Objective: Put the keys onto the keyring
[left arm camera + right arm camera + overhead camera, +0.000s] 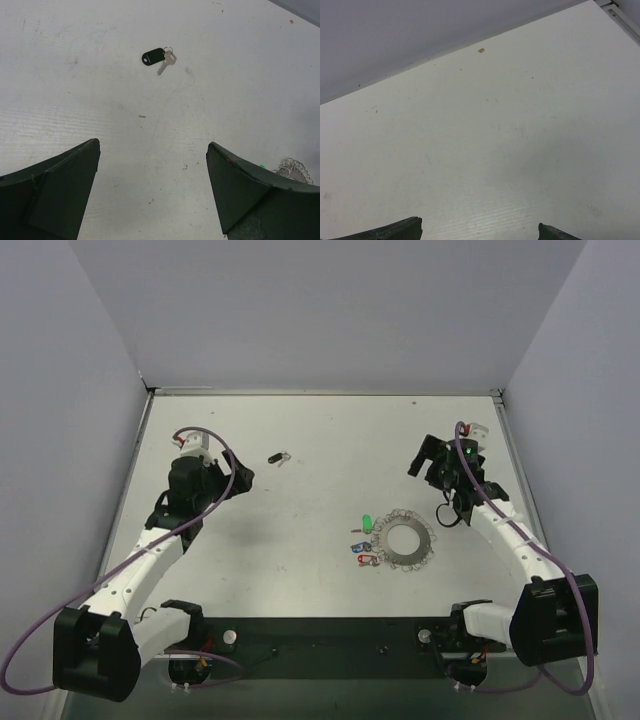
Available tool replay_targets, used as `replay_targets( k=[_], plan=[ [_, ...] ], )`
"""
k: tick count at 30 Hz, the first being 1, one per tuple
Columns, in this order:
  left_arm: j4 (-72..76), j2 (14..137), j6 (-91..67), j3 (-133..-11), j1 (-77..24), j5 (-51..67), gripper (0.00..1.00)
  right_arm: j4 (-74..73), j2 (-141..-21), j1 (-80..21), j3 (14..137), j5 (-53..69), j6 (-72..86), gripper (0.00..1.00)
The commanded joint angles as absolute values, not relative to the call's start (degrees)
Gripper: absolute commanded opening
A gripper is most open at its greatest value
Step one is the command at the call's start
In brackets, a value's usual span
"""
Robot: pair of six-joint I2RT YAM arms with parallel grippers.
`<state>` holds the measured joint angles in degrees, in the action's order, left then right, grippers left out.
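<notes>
The keyring (406, 539), a flat silvery ring with a wavy rim, lies on the table right of centre. The green key (367, 523), blue key (358, 544) and red key (366, 559) lie against its left rim. The dark-headed silver key (278, 457) lies alone further back; in the left wrist view it (158, 56) is ahead of the fingers. My left gripper (240, 476) is open and empty, left of that key. My right gripper (422, 456) is open and empty, behind and right of the ring. The ring's edge (295, 170) shows past my left gripper's right finger.
White walls enclose the table on three sides, with a metal rail (320, 392) along the back edge. A black base bar (320, 635) runs along the near edge between the arm mounts. The right wrist view shows only bare table surface and the back wall.
</notes>
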<state>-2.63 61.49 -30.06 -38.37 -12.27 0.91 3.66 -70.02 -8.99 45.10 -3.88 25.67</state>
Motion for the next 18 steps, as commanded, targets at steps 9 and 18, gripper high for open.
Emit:
replay_targets(
  k=[9,18],
  plan=[
    [2.55,59.41,-29.01,-38.85,-12.39,5.70,0.97,-5.00,-69.17,-14.59,47.72,4.39,24.62,0.91],
    [1.68,63.71,-28.04,-43.32,-21.34,3.09,0.97,-10.45,-69.52,-17.05,48.43,6.59,22.59,0.82]
  ],
)
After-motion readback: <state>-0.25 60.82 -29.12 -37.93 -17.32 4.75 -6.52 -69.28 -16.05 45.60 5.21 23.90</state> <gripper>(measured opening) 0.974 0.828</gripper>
